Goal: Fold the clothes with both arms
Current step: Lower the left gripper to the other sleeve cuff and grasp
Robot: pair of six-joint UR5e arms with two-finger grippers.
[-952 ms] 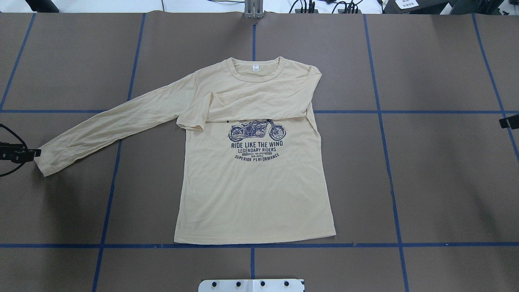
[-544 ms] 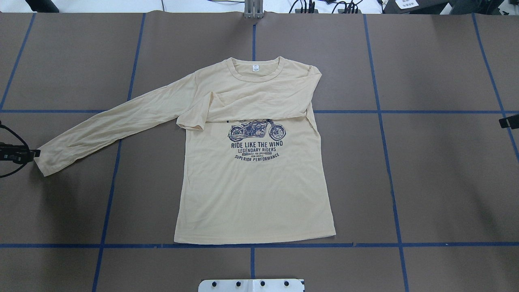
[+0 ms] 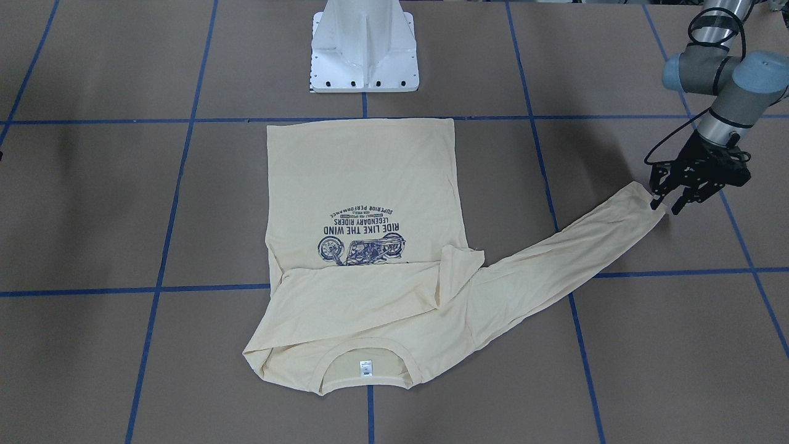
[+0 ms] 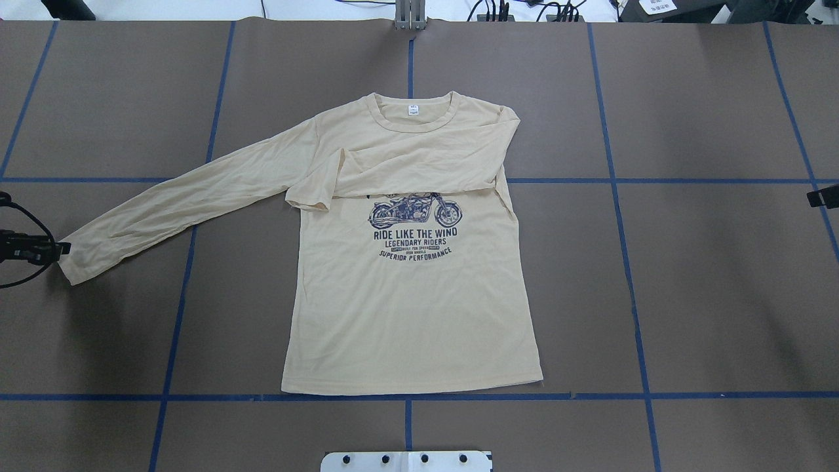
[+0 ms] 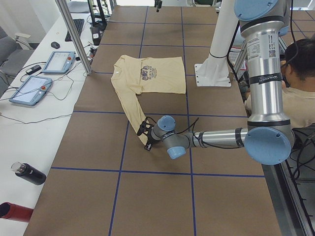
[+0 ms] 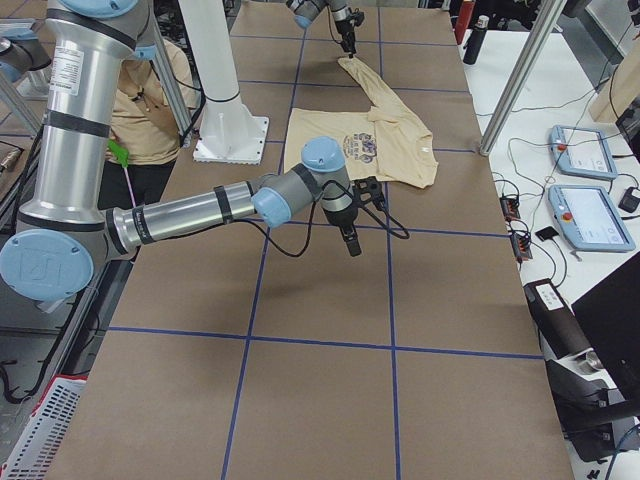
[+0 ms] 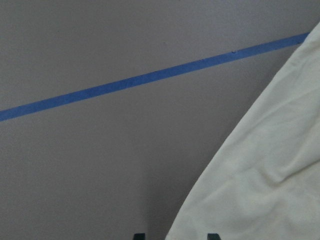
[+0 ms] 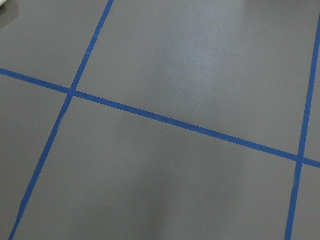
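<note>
The cream-yellow long-sleeved shirt lies flat, print up, collar at the far side. One sleeve is folded across the chest. The other sleeve stretches out to the left. My left gripper is low on the table at that sleeve's cuff. It is open in the front-facing view. In the left wrist view the cuff cloth lies between the two fingertips. My right gripper shows only at the right edge, over bare table far from the shirt. It is open.
The white pedestal base stands at the robot side, close to the shirt's hem. Blue tape lines grid the brown table. A metal post, tablets and bottles sit along the far side. A person sits behind the robot.
My left gripper has edged a little to the right, onto the cuff's edge; the cuff has not moved. The right gripper has not moved.
</note>
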